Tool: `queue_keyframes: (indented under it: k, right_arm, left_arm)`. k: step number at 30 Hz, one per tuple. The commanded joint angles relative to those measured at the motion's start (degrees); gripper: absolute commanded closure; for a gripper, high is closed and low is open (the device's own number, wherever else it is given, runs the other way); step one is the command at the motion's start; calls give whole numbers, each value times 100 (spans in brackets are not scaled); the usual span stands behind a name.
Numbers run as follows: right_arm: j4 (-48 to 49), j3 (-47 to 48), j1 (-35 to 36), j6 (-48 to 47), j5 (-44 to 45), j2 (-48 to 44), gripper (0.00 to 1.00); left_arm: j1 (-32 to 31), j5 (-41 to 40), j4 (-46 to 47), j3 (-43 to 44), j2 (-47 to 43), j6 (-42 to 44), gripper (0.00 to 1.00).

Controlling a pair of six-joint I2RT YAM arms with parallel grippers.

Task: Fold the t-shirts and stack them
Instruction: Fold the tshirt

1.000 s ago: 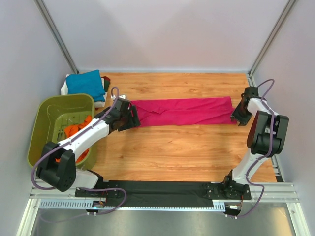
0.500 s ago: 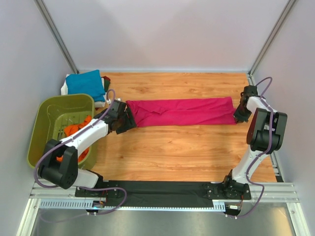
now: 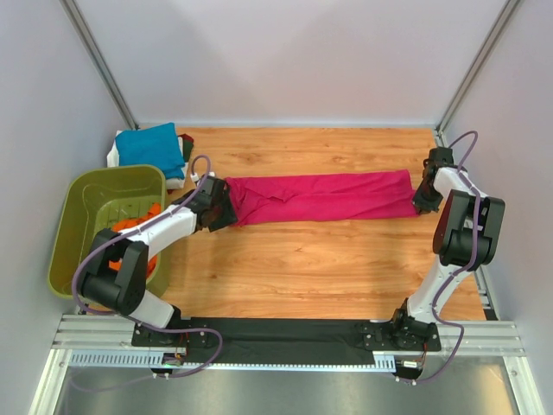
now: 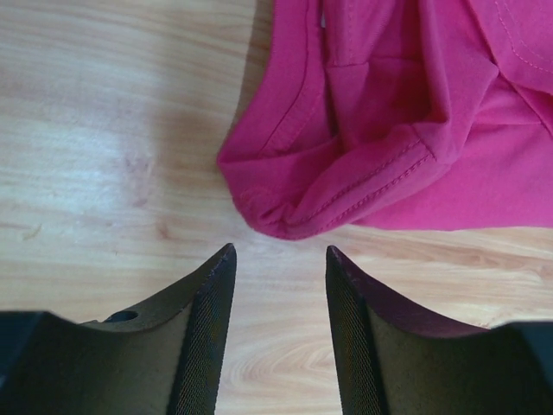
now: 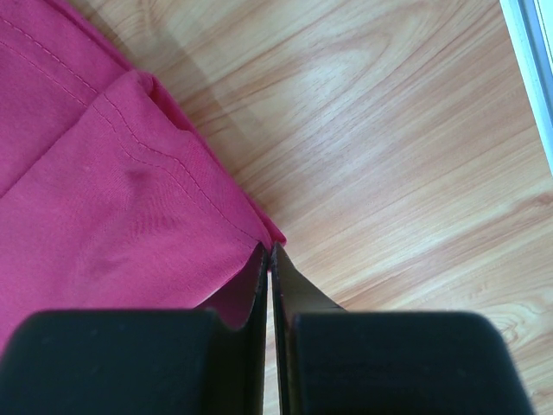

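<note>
A magenta-pink t-shirt (image 3: 320, 197), folded into a long strip, lies across the middle of the wooden table. My left gripper (image 3: 223, 213) sits low at its left end. In the left wrist view that gripper (image 4: 278, 252) is open, with bare wood between its fingers and the shirt's bunched corner (image 4: 285, 220) just past the tips. At the strip's right end, my right gripper (image 3: 421, 199) is shut. In the right wrist view its tips (image 5: 271, 246) pinch the hemmed corner of the shirt (image 5: 86, 190). A teal-blue shirt (image 3: 151, 145) lies folded on a white one (image 3: 112, 156) at the back left.
An olive-green basket (image 3: 82, 186) stands at the left edge, with orange shirts (image 3: 130, 227) inside it. A dark item (image 3: 187, 147) lies beside the teal stack. Metal frame posts and grey walls close in the table. A rail (image 5: 531, 52) runs along its right edge.
My right gripper has shut on the shirt's right corner. My left gripper has come down at the shirt's left end, and its jaws have narrowed.
</note>
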Motion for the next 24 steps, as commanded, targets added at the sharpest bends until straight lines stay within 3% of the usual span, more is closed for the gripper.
queue_keyframes:
  k: [1,12,15,24]
  right_arm:
    - [20,175,8,-120,116,-93,100]
    - [-15,263,8,-94,108,12,100]
    - [-50,289,8,-94,160,39,100]
    - [-59,351,8,-94,134,56,100]
  left_arm:
    - [24,185,510,31,153,410,47]
    - [25,-26,580,101,276,1158,48]
    - [25,132,571,172,382,1228,52]
    - [16,458,958,58,321,1597,52]
